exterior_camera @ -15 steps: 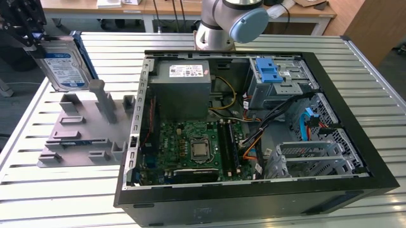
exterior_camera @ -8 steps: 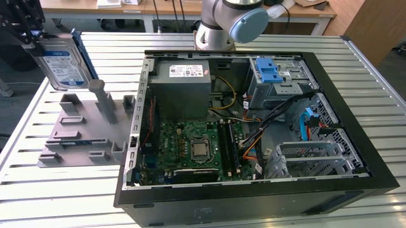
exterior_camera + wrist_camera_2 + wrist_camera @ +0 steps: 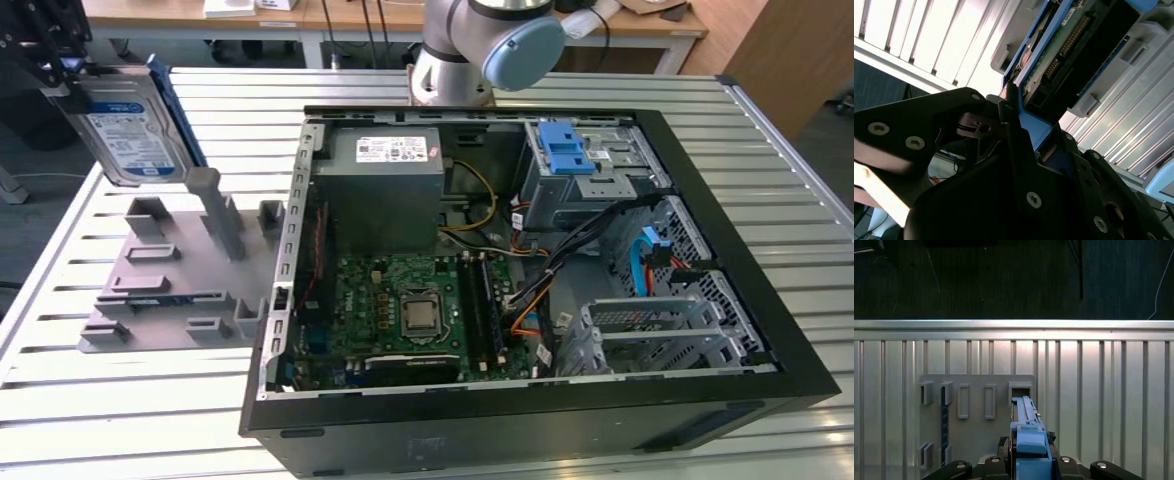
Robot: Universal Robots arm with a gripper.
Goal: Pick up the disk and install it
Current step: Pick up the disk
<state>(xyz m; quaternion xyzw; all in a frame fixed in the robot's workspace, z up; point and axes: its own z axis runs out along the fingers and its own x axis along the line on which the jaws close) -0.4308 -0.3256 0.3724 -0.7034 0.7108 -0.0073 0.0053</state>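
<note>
your gripper (image 3: 1029, 462) is clamped on the disk (image 3: 1026, 422), its black fingers (image 3: 1008, 112) pressed against the blue bracket at one end. in the second wrist view you see the disk's underside: a green circuit board with a row of connector pins, edged by the blue frame. in the first wrist view the disk is edge-on, a thin blue strip lined up over a slot in the grey holder (image 3: 974, 432).

in the exterior view the disk (image 3: 127, 125) is at the upper left, standing on edge and slightly tilted. its silver face and white-and-blue label are turned toward the camera, and the blue bracket runs down the side. it hangs over the far end of the holder (image 3: 160, 270), which sits on the slatted bench (image 3: 80, 400). you can't tell whether the disk touches the holder's tall post.

to the exterior view's right lies the open case (image 3: 747, 400), with the blue-latched cage (image 3: 587, 165) in its far corner, well apart from the disk.
</note>
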